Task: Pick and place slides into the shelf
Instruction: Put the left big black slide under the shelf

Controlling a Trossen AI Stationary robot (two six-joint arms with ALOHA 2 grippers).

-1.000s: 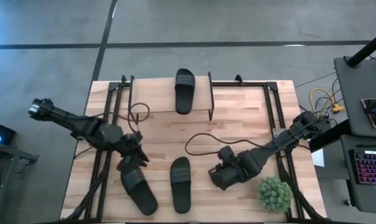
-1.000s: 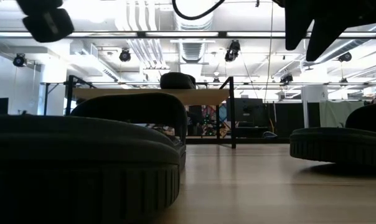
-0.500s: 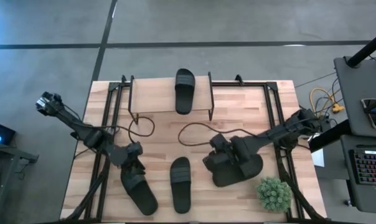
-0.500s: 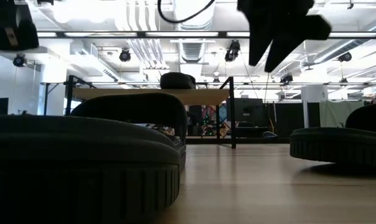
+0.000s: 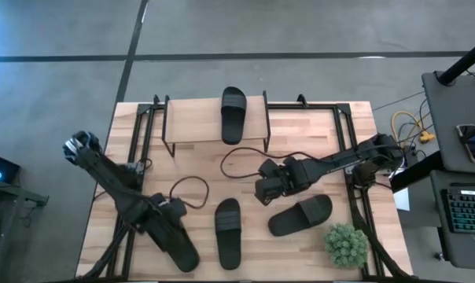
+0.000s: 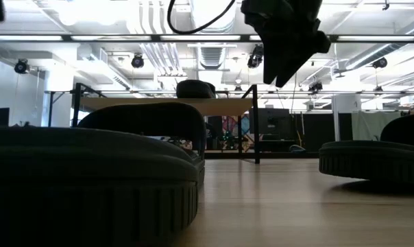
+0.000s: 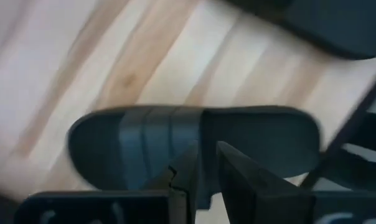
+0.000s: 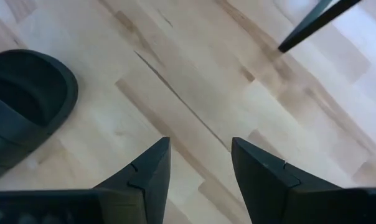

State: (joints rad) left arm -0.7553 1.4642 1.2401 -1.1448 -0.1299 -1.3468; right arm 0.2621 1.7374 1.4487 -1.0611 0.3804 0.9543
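Clock directions are read on the high view, 12 o'clock being the far edge of the desk [image 5: 316, 134]. The left gripper [image 5: 165, 218] is held well above the near-left corner, over the 11 o'clock end of the left slide [image 5: 181, 250]. In the left wrist view its fingers [image 7: 188, 171] are seen drawn narrow, with that slide lying on the desk below them; it is not held yet. The long axis of the left slide is laid from 11 to 5 o'clock. The shelf [image 5: 190, 126] is found toward 1 o'clock from this gripper, well apart, at the far middle of the desk. One shelved slide [image 5: 233, 115] is already laid on its right half, axis 12 to 6, so the bare left half is judged the free slot. The carry is therefore judged to call for a lift, a run toward 1 o'clock and a slight turn to bring the axis to 12–6. The right gripper [image 5: 263, 189] is held above bare desk near the centre, jaws part open and empty. The right slide [image 5: 300, 215] is seen near it at 4 o'clock, axis 8 to 2, and the middle slide [image 5: 228, 234] at 7 o'clock, axis 12 to 6. Both are judged nearer the right arm than the left.
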